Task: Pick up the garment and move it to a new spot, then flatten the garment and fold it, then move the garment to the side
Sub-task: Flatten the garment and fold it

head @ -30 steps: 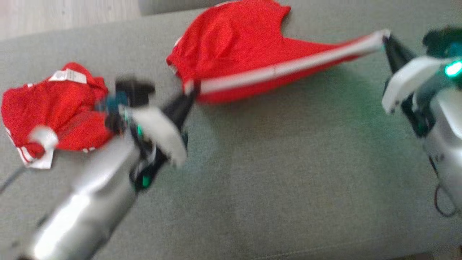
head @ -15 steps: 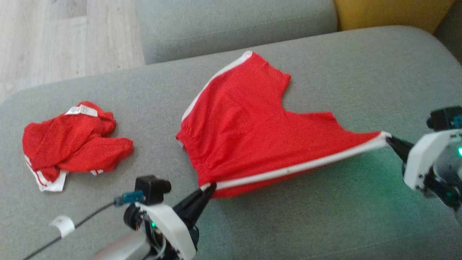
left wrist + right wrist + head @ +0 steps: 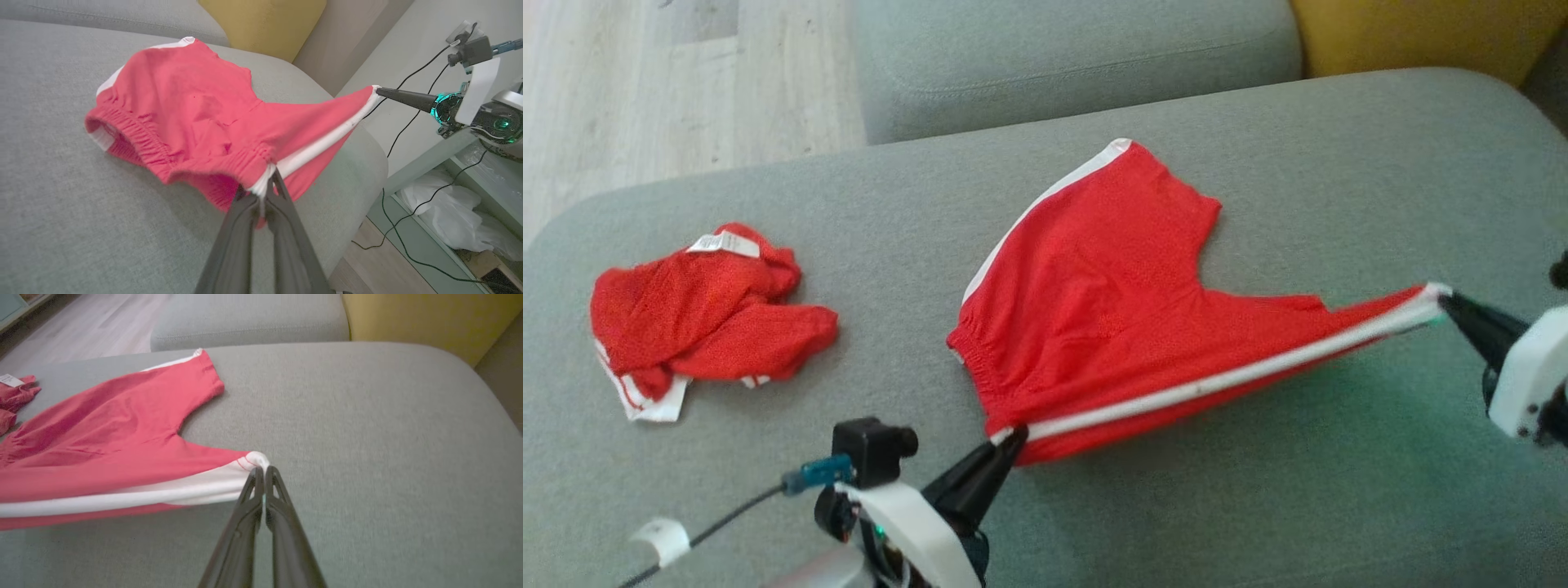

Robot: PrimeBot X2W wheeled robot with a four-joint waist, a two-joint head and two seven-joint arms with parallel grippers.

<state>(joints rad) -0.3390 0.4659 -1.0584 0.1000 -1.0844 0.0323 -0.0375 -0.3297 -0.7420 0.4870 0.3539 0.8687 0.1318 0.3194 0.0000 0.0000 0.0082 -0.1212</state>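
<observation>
The garment (image 3: 1111, 302) is a pair of red shorts with white side stripes, stretched over the grey cushion (image 3: 1176, 506). My left gripper (image 3: 1011, 437) is shut on its waistband corner at the near left; the left wrist view shows the pinch (image 3: 263, 192) on the garment (image 3: 196, 118). My right gripper (image 3: 1444, 300) is shut on the leg-hem corner at the right, seen close in the right wrist view (image 3: 261, 470). Between the two grips the near side stripe of the garment (image 3: 102, 433) hangs taut above the cushion; the far half rests on it.
A second crumpled red garment (image 3: 703, 318) with a white label lies at the cushion's left. A grey back cushion (image 3: 1078, 57) and a yellow pillow (image 3: 1421, 33) sit behind. Wooden floor (image 3: 645, 90) lies at the far left; the cushion's right edge drops toward cables (image 3: 408, 245).
The head camera has tilted, so the scene sits lower in the picture. Both grippers keep their grip on the shorts, whose near edge stays stretched; the right gripper shows farther right.
</observation>
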